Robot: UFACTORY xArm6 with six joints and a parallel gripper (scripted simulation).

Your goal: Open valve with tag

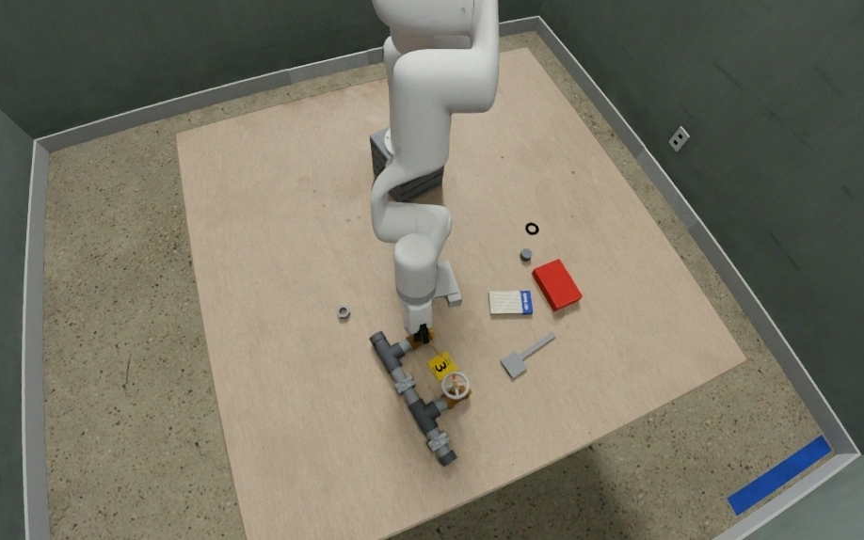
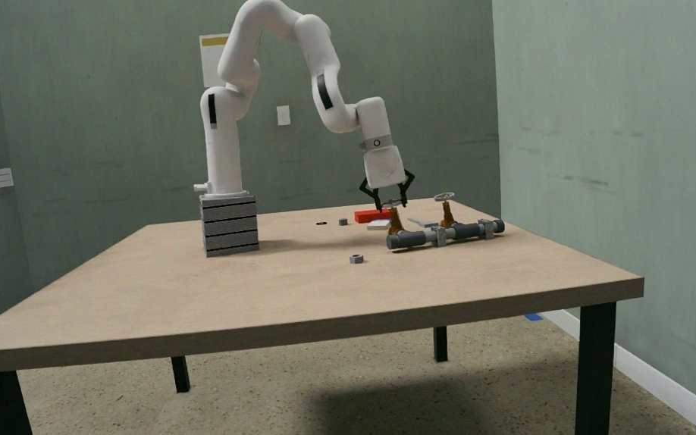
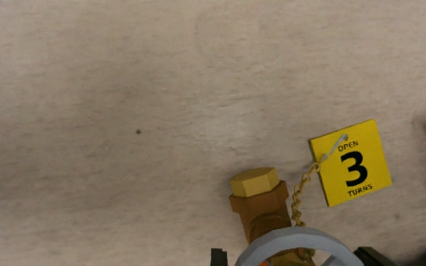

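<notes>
A grey pipe [image 1: 411, 396] lies on the table with two brass valves. The nearer-to-base valve [image 3: 260, 205] has a grey handwheel [image 3: 298, 246] and a chain to a yellow tag [image 3: 351, 162] that reads "OPEN 3 TURNS"; the tag also shows in the top view [image 1: 441, 366]. My gripper [image 2: 391, 204] stands straight over this valve and is shut on its handwheel. In the top view the gripper [image 1: 422, 332] hides the wheel. The second valve [image 1: 455, 388] has a white handwheel and stands free; it also shows in the exterior view [image 2: 443, 208].
A grey nut [image 1: 341, 309] lies left of the pipe. A grey spatula-shaped piece [image 1: 525, 356], a white card box [image 1: 510, 302], a red block [image 1: 555, 283], a small grey cylinder [image 1: 525, 254] and a black ring [image 1: 532, 232] lie to the right. The arm's base block [image 2: 229, 224] stands behind.
</notes>
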